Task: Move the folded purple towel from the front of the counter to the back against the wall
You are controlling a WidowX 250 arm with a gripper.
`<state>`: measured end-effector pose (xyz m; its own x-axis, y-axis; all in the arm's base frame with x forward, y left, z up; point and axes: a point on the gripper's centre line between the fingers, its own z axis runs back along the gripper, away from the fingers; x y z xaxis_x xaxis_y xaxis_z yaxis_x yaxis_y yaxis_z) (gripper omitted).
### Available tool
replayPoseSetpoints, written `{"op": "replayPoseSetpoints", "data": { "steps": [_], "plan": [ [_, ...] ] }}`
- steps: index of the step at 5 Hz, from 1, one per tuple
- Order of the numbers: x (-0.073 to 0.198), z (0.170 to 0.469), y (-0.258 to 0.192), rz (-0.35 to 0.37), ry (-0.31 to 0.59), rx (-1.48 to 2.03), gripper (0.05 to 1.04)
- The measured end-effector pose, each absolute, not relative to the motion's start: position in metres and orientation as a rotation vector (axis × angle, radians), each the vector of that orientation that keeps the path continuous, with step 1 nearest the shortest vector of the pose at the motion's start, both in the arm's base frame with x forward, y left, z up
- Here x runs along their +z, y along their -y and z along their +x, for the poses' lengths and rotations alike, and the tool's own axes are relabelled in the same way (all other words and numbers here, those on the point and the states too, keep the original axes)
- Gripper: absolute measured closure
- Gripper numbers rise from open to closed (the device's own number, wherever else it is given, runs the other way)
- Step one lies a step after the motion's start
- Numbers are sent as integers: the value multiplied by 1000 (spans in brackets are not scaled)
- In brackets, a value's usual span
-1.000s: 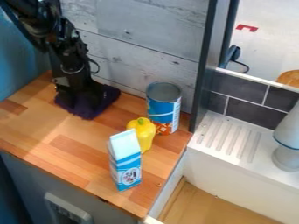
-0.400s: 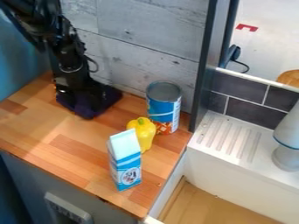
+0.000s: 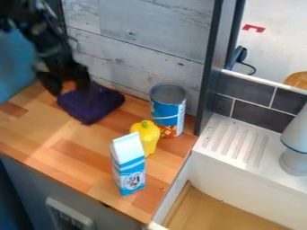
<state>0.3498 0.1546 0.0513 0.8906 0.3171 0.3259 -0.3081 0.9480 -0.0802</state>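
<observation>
Black claw (image 3: 72,91), fingers spread wide and empty, hangs over the purple cloth's (image 3: 94,107) edge

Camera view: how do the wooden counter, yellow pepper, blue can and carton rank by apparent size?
1. Wooden counter
2. Carton and blue can: too alike to rank
3. Yellow pepper, partly hidden

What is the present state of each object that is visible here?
Dark purple fabric cloth: lying down, slightly rumpled.
Black two-finger hand: open, at the cloth.
Yellow toy bell pepper: upright, stem up.
Blue-and-white cardboard carton: upright, top closed.
Blue cylindrical metal can: upright; whether its top is open, unclear.
</observation>
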Motion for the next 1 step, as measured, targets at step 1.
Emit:
{"op": "replayPoseSetpoints", "data": {
  "steps": [1],
  "plan": [
    [82, 315, -154, -44, 328, 322, 83]
  ]
}}
